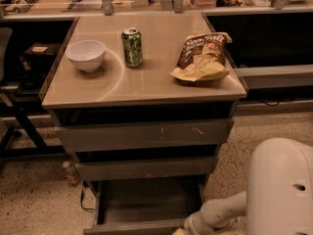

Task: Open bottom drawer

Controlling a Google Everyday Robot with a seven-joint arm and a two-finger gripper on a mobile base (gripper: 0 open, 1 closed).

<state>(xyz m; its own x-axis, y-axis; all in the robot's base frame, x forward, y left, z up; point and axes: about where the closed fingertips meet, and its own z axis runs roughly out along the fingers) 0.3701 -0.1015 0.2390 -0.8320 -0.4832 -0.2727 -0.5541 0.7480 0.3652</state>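
Note:
The bottom drawer (pixel 142 226) is the lowest, slimmest grey front of the cabinet. It stands pulled out, with its shallow grey tray (pixel 146 199) open to view and nothing showing in it. My white arm (pixel 220 213) reaches in from the lower right. My gripper (pixel 180 231) is at the picture's bottom edge, by the right end of the drawer front, and is mostly cut off there.
Above are the mid-width front (pixel 144 168) and the wide scratched front (pixel 144 135), both closed. On the cabinet top (pixel 146 84) stand a white bowl (pixel 85 55), a green can (pixel 132 46) and a chip bag (pixel 202 58). A small bottle (pixel 70 172) lies on the floor at left. My white body (pixel 281 190) fills the lower right.

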